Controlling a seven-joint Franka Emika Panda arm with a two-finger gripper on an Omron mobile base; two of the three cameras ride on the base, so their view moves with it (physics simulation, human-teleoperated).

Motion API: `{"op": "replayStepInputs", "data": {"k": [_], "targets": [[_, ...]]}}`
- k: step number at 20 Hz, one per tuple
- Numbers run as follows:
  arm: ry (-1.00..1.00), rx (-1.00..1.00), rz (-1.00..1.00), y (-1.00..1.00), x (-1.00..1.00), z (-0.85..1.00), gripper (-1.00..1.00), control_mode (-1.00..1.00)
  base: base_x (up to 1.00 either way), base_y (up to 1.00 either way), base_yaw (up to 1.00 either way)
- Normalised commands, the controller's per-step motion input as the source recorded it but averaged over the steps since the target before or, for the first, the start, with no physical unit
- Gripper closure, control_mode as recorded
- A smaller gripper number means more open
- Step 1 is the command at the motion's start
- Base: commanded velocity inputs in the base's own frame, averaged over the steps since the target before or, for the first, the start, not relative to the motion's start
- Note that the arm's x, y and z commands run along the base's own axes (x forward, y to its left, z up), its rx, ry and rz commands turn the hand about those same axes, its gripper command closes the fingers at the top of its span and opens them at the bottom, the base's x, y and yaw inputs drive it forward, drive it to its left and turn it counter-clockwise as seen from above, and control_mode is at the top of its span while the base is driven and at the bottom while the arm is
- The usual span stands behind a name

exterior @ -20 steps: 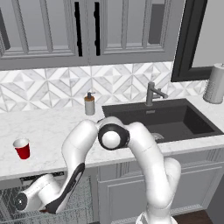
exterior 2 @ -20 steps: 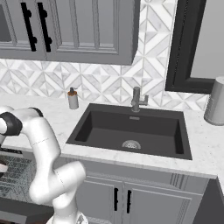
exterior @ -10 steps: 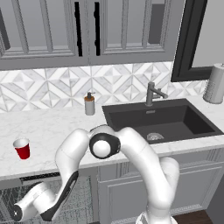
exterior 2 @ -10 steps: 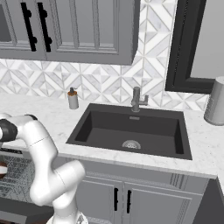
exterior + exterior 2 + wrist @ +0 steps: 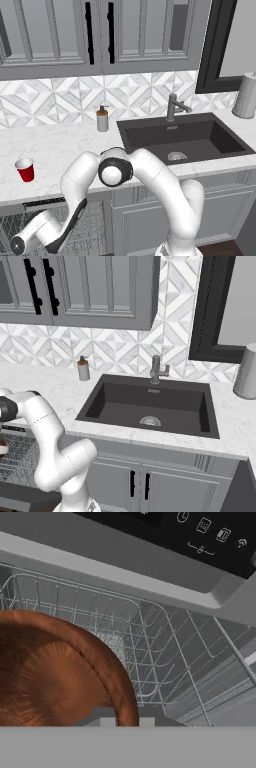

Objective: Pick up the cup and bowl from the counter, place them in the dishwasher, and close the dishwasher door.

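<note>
Bowl [image 5: 55, 672] fills the lower left of the hand view, hollow facing the camera, rim a round arc; round thing, no long axis to call; tilt against the room can't be told. It is brown with wood-like grain, inside lighter orange-brown with streaks fanning from the centre, rim darker. It sits over the grey wire rack [image 5: 165, 657] of the dishwasher [image 5: 150, 572], whose black control strip with white icons runs across the top of the hand view; whether it touches the rack can't be told. Gripper [image 5: 127, 722] is nearly pressed together, pinching the bowl's rim at the bottom edge of the hand view; only the two finger tips [image 5: 107, 722] show as grey blocks. In the left base view the arm [image 5: 75, 200] bends down low in front of the open dishwasher [image 5: 95, 230]. Cup [image 5: 25, 169], red with a white rim, stands upright, mouth up, on the counter [image 5: 60, 145] at far left, well apart from the black sink [image 5: 185, 140].
</note>
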Motion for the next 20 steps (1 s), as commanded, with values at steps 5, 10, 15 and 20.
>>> {"op": "replayStepInputs", "data": {"k": [5, 10, 15, 20], "targets": [[-0.03, 0.27, -0.03, -0.17, -0.02, -0.5, 1.0, -1.0, 0.0, 0.0, 0.0], [0.0, 0.21, -0.05, -0.05, -0.2, -0.61, 1.0, -1.0, 0.0, 0.0, 0.0], [0.0, 0.19, -0.05, -0.11, -0.12, -0.53, 1.0, -1.0, 0.0, 0.0, 0.0], [0.0, 0.14, -0.06, -0.08, -0.09, -0.46, 1.0, -1.0, 0.0, 0.0, 0.0]]}}
